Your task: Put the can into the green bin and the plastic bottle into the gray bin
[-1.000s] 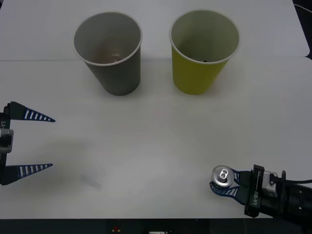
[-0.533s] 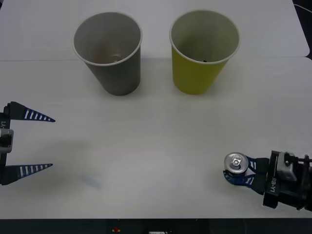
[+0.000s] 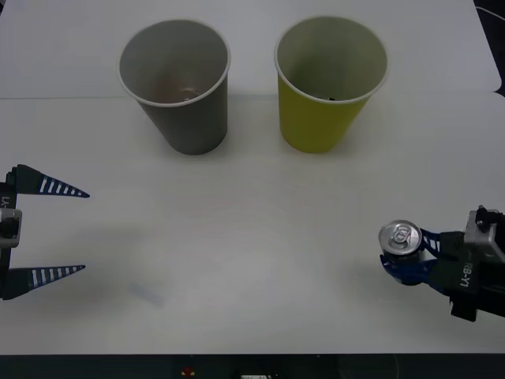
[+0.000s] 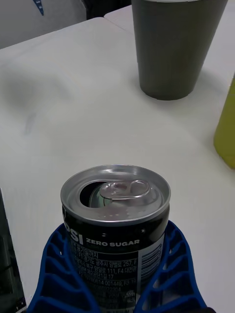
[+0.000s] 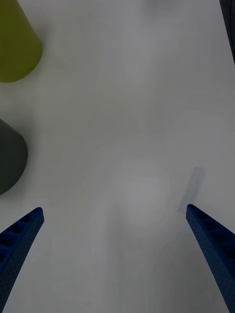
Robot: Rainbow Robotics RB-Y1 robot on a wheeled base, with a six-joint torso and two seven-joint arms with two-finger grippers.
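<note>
The can (image 3: 400,238), silver-topped with a black label (image 4: 115,230), stands upright between the blue fingers of my right gripper (image 3: 404,257), which is shut on it near the table's front right. It looks lifted above the white table (image 3: 252,237). The green bin (image 3: 330,82) stands at the back right and shows as a yellow-green edge (image 4: 226,129) in the right wrist view. Left of it is the gray bin (image 3: 177,83), also (image 4: 174,46). My left gripper (image 3: 47,230) hangs open at the left edge, nothing between its fingers (image 5: 22,234). The plastic bottle is out of view.
Both bins also show at the edge of the left wrist view, green (image 5: 14,46) and gray (image 5: 10,156). The table's front edge (image 3: 252,354) runs just below both grippers. A seam crosses the table behind the bins.
My right gripper has carried the can to the right and slightly up, away from the front edge. The left gripper and both bins have stayed put.
</note>
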